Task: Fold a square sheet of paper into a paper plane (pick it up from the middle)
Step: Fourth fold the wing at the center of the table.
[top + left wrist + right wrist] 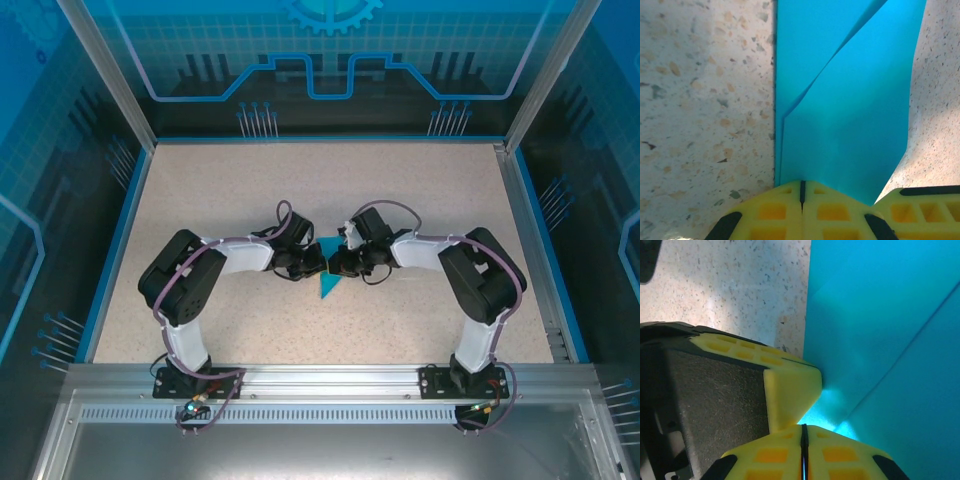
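Top view, left to right. The left arm (185,285) reaches from the lower left toward the middle of the speckled table (250,190). Its left gripper (305,263) sits just left of centre. The teal paper sheet (327,282) lies at the centre of the frame between the two grippers, partly folded, with a pointed tip directed toward the bottom edge. The right gripper (347,263) sits just right of centre and faces the left one. The right arm (480,275) bends back to the lower right.

Left wrist view. Bare table occupies the left third. The paper (850,125) runs from the top centre down to the bottom centre and carries a diagonal fold edge. The left gripper (801,184) shows both yellow fingers (772,212) pressed together, their tips meeting the paper's lower edge. Whether they pinch it cannot be told. A second yellow finger (925,207) lies at the lower right.

Right wrist view. A yellow and black finger (790,387) crosses the left half and touches the paper's edge. The paper (880,315) occupies the right half. At the bottom centre the right gripper (803,427) has its fingers together along a thin seam, tips against the paper. A hold on it cannot be confirmed.
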Controlling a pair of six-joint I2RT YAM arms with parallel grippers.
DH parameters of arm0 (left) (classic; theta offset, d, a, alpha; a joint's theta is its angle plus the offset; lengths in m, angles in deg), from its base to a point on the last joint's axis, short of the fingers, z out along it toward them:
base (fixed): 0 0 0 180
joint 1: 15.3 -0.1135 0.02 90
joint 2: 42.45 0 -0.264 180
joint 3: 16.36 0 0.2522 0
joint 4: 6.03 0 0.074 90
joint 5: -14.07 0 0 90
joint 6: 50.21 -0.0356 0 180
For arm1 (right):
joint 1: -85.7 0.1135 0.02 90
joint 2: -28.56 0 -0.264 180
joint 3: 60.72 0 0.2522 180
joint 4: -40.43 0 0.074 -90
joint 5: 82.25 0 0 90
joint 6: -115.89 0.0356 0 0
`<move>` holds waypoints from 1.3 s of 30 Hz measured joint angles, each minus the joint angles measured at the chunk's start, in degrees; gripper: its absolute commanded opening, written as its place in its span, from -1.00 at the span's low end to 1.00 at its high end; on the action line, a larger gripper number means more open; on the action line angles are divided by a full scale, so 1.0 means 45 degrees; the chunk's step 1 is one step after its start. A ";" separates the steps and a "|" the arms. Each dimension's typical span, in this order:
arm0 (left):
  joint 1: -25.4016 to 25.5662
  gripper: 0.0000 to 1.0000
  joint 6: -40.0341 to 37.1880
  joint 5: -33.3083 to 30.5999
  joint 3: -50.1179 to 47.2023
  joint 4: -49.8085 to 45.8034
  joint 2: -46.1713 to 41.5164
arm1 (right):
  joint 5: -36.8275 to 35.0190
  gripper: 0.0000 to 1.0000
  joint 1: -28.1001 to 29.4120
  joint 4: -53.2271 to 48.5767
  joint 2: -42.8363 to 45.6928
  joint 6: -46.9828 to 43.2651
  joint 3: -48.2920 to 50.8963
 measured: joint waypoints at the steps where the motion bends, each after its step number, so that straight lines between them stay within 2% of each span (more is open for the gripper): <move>1: -0.0015 -1.00 0.0024 0.0029 -0.0015 0.0044 0.0000 | -0.0019 -0.79 0.0010 0.0068 0.0000 0.0141 0.0010; 12: -0.0063 -1.00 0.0083 0.0136 -0.0146 0.0277 -0.0005 | -0.0238 -0.79 0.0165 0.0675 0.0024 0.0631 0.0491; 17: -0.0063 -1.00 0.0126 0.0141 -0.0155 0.0321 -0.0005 | -0.0408 -0.79 0.0724 0.0860 0.0233 0.0743 0.1190; 28: -0.0063 -1.00 0.0374 0.0175 -0.0228 0.0452 -0.0015 | -0.0690 -0.77 0.1015 0.2730 0.1336 0.1865 0.2633; 39: -0.0063 -1.00 0.0452 0.0175 -0.0228 0.0452 -0.0015 | -0.0816 -0.77 0.1525 0.3682 0.1326 0.2118 0.2715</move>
